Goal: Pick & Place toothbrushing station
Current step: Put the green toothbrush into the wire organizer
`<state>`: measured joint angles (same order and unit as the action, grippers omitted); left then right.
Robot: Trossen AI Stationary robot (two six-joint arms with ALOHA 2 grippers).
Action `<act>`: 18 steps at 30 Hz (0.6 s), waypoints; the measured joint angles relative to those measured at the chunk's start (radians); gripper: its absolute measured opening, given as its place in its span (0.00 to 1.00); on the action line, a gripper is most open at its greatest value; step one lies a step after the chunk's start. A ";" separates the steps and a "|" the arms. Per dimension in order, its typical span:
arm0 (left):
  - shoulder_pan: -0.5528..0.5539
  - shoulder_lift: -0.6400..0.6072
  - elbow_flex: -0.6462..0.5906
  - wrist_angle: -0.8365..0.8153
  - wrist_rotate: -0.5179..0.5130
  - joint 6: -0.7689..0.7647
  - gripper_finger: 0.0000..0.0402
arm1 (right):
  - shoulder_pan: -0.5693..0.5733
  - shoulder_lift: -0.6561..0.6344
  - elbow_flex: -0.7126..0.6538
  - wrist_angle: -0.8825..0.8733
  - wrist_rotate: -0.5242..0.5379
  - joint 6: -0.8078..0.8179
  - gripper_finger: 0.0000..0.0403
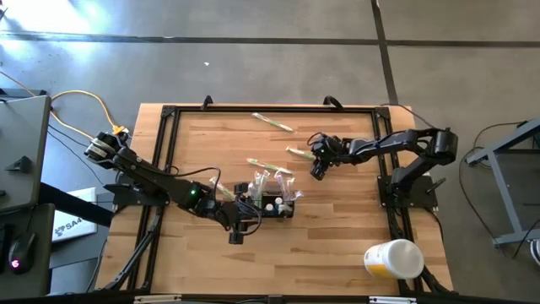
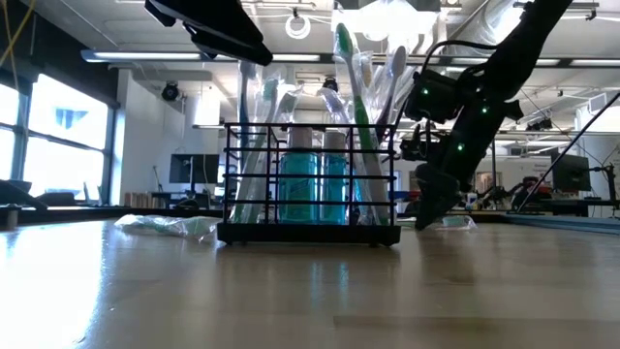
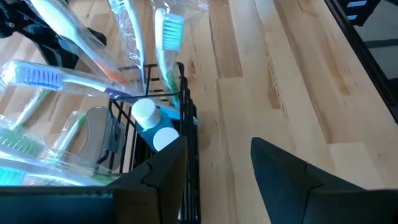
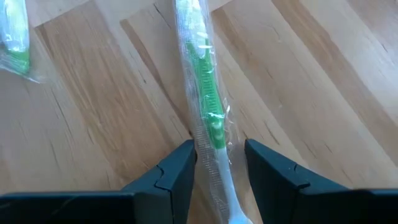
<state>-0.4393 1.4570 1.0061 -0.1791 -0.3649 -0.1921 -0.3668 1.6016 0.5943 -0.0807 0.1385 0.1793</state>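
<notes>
The toothbrushing station (image 1: pixel 272 203), a black wire caddy (image 2: pixel 310 184), stands on the wooden table and holds wrapped toothbrushes and two blue bottles (image 3: pixel 155 124). My left gripper (image 3: pixel 219 168) hovers open above the caddy's near-left end (image 1: pixel 239 226), high over it in the low view (image 2: pixel 208 29). My right gripper (image 4: pixel 221 165) is open and low over the table (image 1: pixel 318 171). It points steeply down, with a wrapped green toothbrush (image 4: pixel 205 93) lying flat on the wood between its fingers. My right gripper has one finger on each side of the wrapped toothbrush's white handle (image 4: pixel 217 168), coming from above and lying across it. I cannot tell whether the fingers touch the wrapper. My left gripper touches nothing.
Three more wrapped toothbrushes lie loose on the table, one near the far edge (image 1: pixel 272 122) and two near the caddy (image 1: pixel 268 165). A white-and-yellow cup (image 1: pixel 394 257) lies on its side at the near right corner. A black frame (image 1: pixel 169 114) borders the table.
</notes>
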 joint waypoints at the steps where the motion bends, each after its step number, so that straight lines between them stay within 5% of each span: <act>1: 0.000 0.000 0.000 -0.002 0.000 0.000 0.43 | 0.000 0.000 -0.001 0.000 0.000 0.000 0.33; 6: 0.000 0.000 0.000 0.004 0.000 0.000 0.43 | 0.000 0.001 -0.002 -0.004 -0.001 -0.001 0.28; 13: 0.000 0.000 0.000 0.004 -0.001 0.002 0.43 | 0.001 0.004 -0.002 -0.011 0.015 -0.015 0.04; 18: 0.000 0.000 0.000 0.003 0.027 0.000 0.43 | 0.022 -0.002 -0.003 -0.027 0.070 -0.012 0.02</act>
<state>-0.4389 1.4570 1.0061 -0.1756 -0.3375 -0.1922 -0.3448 1.5992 0.5915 -0.1074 0.2089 0.1677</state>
